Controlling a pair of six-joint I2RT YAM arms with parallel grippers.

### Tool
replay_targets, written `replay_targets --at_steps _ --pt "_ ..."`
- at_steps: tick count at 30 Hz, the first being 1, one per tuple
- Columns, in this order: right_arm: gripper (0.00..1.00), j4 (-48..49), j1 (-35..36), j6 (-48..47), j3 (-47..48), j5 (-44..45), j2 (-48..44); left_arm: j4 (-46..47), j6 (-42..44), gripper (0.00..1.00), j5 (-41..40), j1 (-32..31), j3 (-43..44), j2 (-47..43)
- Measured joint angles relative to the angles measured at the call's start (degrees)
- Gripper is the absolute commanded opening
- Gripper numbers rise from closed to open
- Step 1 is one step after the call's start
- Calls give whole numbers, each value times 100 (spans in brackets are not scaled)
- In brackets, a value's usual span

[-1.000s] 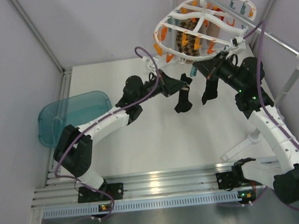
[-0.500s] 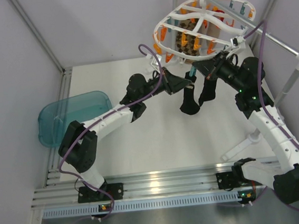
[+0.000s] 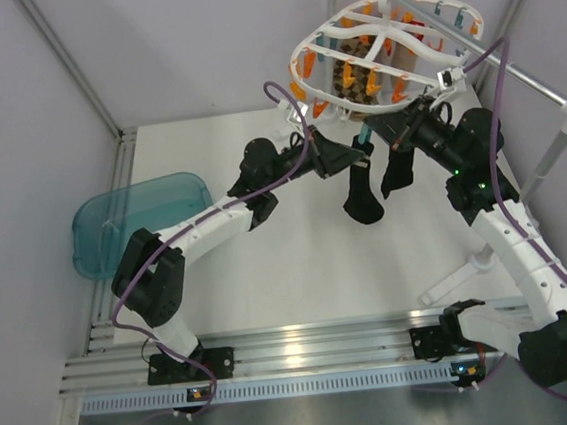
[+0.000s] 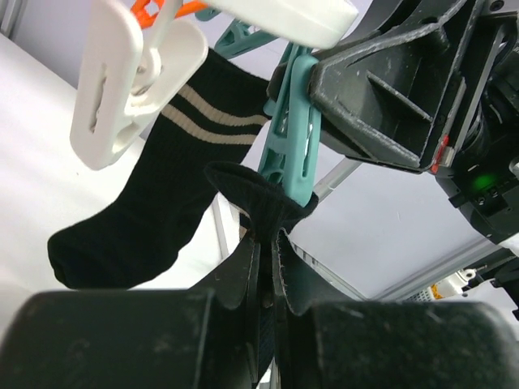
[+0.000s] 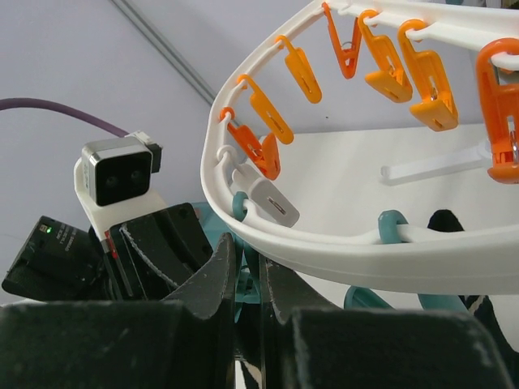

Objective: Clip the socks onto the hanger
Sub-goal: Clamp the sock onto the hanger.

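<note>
Looked down on a white table, boxed in by pale lilac walls and edged at the near side by a ribbed metal rail. Found a teal bin at the left edge and a grey pole stand at the right. Noted the hanger raised over the far right corner, tilted, fringed with orange and teal clips, with a brown sock inside the ring.

Caught the left gripper just under the hanger's near rim, jaws pressed together on the bunched cuff of the first sock, toe dangling clear of the table. Placed that cuff touching a teal clip, at its lower tip. Found the right gripper under the same rim, jaws nearly together, apparently pinching that clip, though hard to confirm from the wrist view. Spotted the second sock hanging just beside the first, two tan stripes showing, top end hidden behind clip and gripper; could not make out its hold.
</note>
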Motion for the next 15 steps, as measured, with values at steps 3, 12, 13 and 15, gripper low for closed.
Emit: replay_targets --at_steps 3,12,13,15 --pt "0 50 0 7 0 -22 0 15 28 0 2 0 114 52" --pt "0 153 0 103 -87 -85 -9 26 122 0 28 0 289 334" --pt "0 157 0 103 -90 -92 -9 26 136 0 39 0 289 345" --pt "0 157 -2 103 -92 -98 -11 24 146 0 48 0 289 369"
